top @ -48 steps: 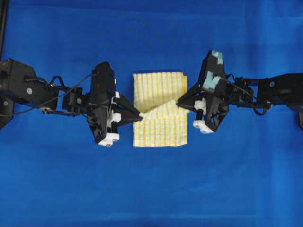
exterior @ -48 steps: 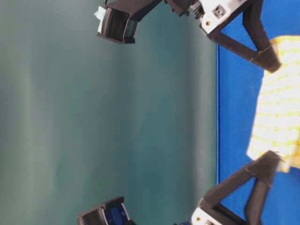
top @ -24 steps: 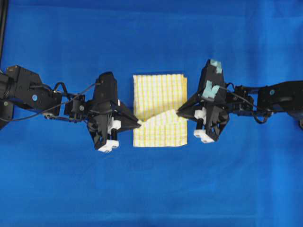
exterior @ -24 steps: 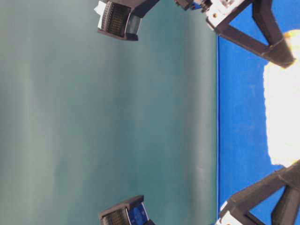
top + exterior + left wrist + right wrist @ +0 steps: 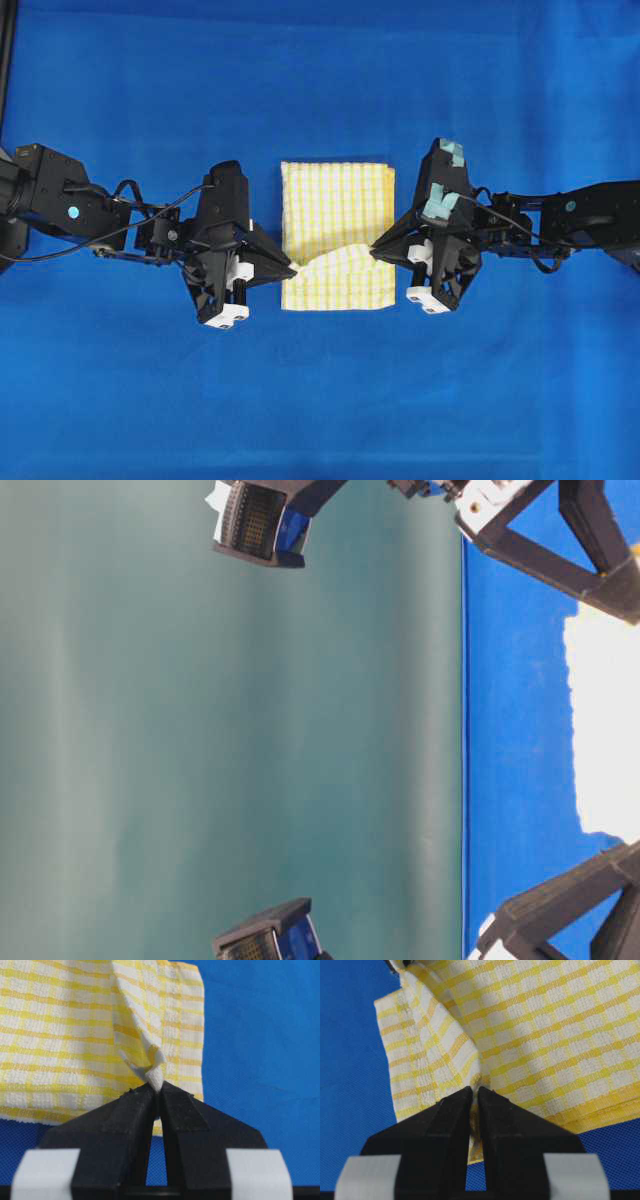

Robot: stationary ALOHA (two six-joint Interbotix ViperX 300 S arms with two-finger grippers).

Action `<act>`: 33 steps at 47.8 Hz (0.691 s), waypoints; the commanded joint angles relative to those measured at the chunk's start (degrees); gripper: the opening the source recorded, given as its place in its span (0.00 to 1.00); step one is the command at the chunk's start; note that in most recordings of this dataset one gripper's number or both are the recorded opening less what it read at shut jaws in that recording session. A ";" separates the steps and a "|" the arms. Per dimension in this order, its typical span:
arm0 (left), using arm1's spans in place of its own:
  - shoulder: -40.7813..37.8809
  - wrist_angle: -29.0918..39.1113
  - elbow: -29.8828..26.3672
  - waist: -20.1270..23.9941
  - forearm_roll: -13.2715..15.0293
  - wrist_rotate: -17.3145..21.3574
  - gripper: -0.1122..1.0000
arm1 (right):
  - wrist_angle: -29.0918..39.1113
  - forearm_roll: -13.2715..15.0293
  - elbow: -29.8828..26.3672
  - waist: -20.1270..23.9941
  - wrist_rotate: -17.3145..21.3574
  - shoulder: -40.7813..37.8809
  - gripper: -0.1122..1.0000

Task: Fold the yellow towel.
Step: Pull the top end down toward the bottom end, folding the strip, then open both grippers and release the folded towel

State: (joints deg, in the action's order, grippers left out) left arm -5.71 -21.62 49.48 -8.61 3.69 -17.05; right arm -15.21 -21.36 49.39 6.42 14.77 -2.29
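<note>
Nearest, lying folded on the blue table cover (image 5: 320, 400), the yellow towel (image 5: 335, 215), with its near edge lifted into a ridge. Pinching the left end of that ridge, clenched on a twisted corner: left gripper (image 5: 294, 269), just beside the towel's left edge. Gripping the right end likewise, right gripper (image 5: 374, 250), tips nipped tight on cloth at the towel's right edge. Farther back, resting flat, the towel's far half.
</note>
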 commanded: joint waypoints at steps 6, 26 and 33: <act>0.62 0.70 -0.97 -0.09 -0.09 0.00 0.29 | -0.44 -0.18 -1.05 0.18 -0.09 0.53 0.15; 5.27 4.83 -0.79 0.88 -0.09 0.88 0.62 | -0.44 -1.76 -2.46 0.88 -0.09 0.79 0.81; 10.90 9.93 -0.26 1.49 -0.44 1.23 0.62 | -0.26 -1.58 -2.29 0.88 -0.79 2.90 0.77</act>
State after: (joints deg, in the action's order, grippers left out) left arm 1.23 -13.54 49.48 -7.56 3.60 -15.91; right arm -15.29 -22.94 47.90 7.12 14.24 -1.93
